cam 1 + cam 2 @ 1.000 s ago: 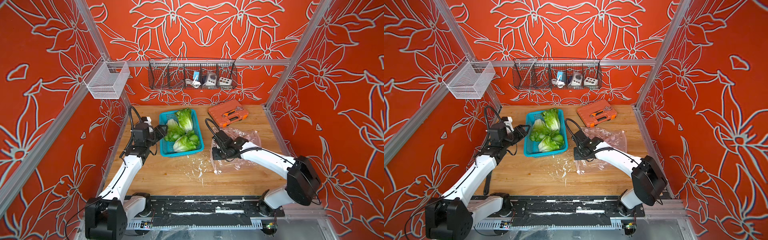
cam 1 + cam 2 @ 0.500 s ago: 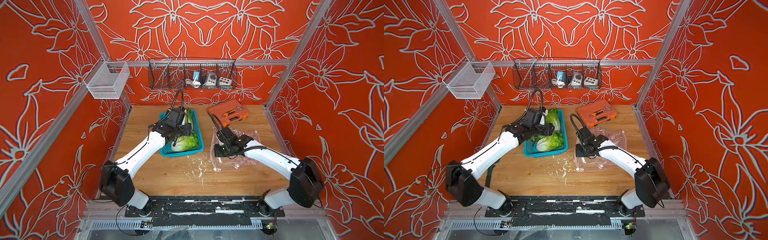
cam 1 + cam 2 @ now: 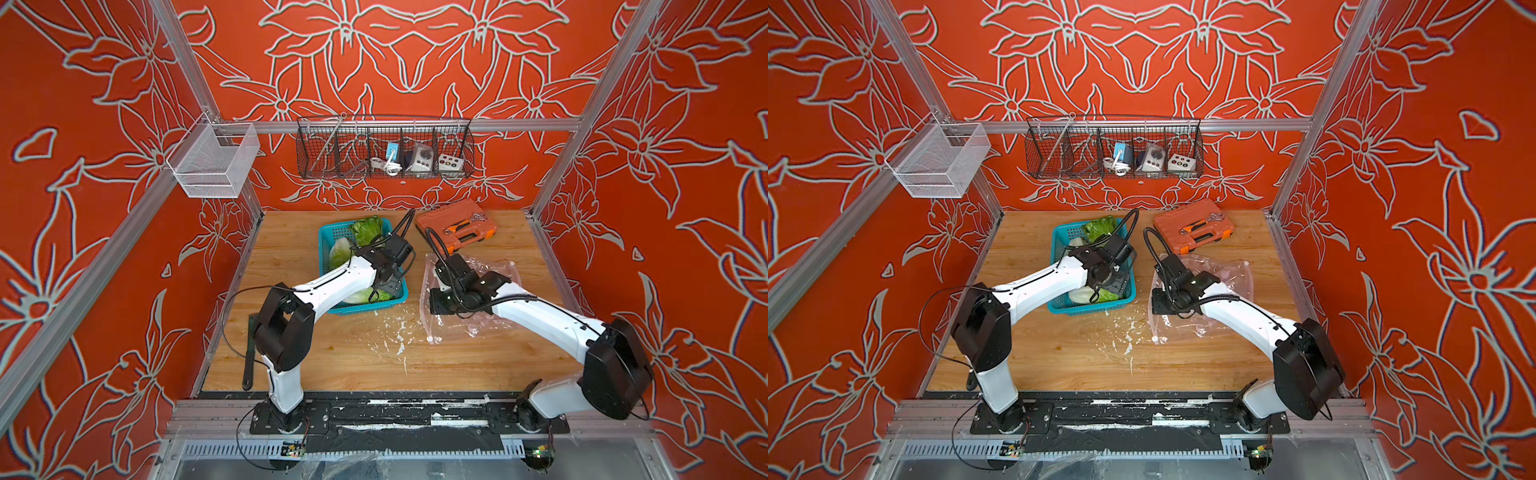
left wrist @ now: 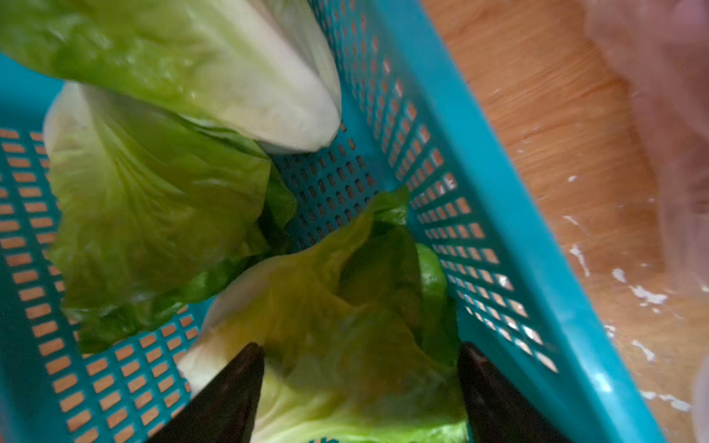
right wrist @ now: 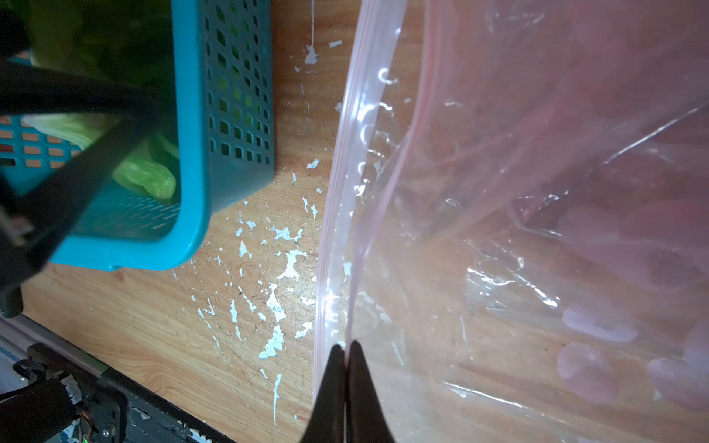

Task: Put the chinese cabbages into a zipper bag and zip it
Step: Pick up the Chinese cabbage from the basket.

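Three chinese cabbages (image 4: 153, 184) lie in the teal basket (image 4: 498, 245), and my left gripper (image 4: 360, 383) hangs over the nearest head, jaws spread wide, one finger on each side of it. My right gripper (image 5: 346, 354) pinches tight on the zip edge of the clear zipper bag (image 5: 518, 172), which lies on the wooden table (image 5: 153, 326) just beside the basket.

In both top views we look down on the whole desk (image 3: 353, 357). Our close wrist views share the basket (image 4: 510, 237).
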`<action>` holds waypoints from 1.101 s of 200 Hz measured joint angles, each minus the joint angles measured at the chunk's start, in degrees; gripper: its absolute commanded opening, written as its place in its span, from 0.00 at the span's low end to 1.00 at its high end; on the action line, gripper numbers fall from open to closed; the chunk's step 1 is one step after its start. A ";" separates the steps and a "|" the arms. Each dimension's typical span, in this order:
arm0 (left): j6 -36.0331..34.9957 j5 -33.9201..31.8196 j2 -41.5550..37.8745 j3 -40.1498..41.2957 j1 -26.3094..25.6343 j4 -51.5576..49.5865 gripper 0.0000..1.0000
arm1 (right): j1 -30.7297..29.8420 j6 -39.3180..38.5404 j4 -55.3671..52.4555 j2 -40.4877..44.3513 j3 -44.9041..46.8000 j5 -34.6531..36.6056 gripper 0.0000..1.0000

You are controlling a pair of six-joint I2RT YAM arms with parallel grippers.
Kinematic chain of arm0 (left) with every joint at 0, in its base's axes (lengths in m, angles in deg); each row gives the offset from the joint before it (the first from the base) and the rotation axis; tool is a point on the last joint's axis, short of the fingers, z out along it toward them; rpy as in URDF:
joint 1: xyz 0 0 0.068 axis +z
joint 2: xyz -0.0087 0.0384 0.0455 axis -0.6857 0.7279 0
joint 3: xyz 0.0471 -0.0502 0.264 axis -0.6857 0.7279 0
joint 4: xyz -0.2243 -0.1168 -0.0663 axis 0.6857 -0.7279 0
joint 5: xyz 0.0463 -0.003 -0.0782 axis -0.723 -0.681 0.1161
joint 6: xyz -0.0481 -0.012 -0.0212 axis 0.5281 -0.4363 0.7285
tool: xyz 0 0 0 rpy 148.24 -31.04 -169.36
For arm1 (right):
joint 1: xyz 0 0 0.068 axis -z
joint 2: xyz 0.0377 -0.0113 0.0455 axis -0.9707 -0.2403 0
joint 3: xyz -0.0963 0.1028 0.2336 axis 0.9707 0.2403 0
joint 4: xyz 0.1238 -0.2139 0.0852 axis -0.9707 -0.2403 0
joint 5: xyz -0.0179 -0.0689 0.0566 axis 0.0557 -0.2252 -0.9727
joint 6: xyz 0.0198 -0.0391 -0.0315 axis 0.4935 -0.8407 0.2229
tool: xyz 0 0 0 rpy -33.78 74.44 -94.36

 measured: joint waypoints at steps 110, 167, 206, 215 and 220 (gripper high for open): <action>-2.05 -6.80 5.77 1.70 1.51 3.76 0.03 | 2.60 -0.22 0.42 1.03 0.11 -1.27 0.00; -3.87 1.20 -5.49 -4.52 5.42 -0.57 0.00 | 2.93 -0.20 0.28 3.15 0.11 -2.49 0.00; -1.11 15.37 -22.99 -4.55 11.45 4.17 0.00 | 5.18 0.96 2.05 5.22 0.11 -7.63 0.00; 0.96 19.37 -27.10 -3.30 13.14 6.95 0.00 | 6.08 1.86 2.91 5.55 0.11 -9.46 0.00; 2.54 21.88 -29.40 -2.29 14.01 9.05 0.00 | 6.58 2.32 3.43 5.66 0.11 -10.64 0.00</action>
